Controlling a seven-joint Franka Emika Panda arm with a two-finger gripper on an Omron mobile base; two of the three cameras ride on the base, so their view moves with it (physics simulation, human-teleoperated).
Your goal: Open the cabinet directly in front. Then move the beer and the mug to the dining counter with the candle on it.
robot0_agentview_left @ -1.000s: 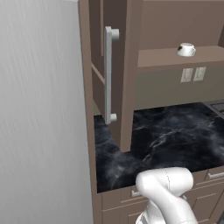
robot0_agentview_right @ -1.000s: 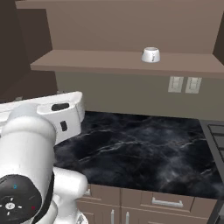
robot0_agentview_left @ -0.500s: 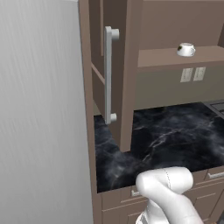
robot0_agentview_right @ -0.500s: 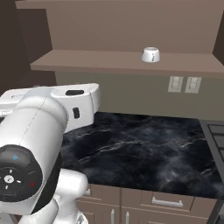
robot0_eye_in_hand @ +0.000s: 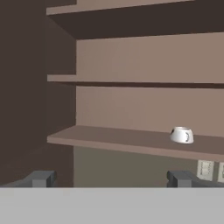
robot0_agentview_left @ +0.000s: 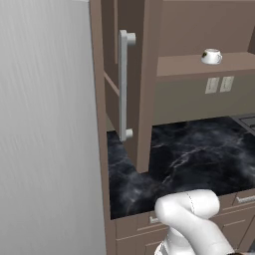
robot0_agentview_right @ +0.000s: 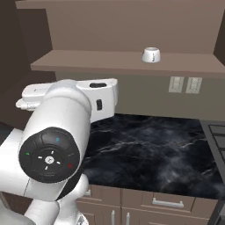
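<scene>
The cabinet (robot0_agentview_left: 199,64) stands open, its door (robot0_agentview_left: 149,99) swung out edge-on toward me with the long silver handle (robot0_agentview_left: 123,84) on it. The white mug (robot0_agentview_left: 211,56) (robot0_agentview_right: 150,55) (robot0_eye_in_hand: 181,135) sits alone on the lowest shelf, toward the right. In the hand view my gripper (robot0_eye_in_hand: 111,179) is open, fingertips (robot0_eye_in_hand: 41,178) far apart with nothing between them; it faces the shelves from a distance, and the mug lies ahead and right. The white arm (robot0_agentview_right: 66,127) looms at the left of the right base view. The beer, the dining counter and the candle are out of view.
A black marble worktop (robot0_agentview_left: 189,154) (robot0_agentview_right: 149,149) runs below the cabinet over brown drawers (robot0_agentview_right: 167,202). Two wall sockets (robot0_agentview_right: 184,84) sit under the shelf. A tall grey panel (robot0_agentview_left: 45,124) fills the left side. A stove corner (robot0_agentview_right: 217,132) shows at the right.
In the right base view the arm's hand has swung to the right and moved up in the picture. The cabinet, its door and the mug have not moved.
</scene>
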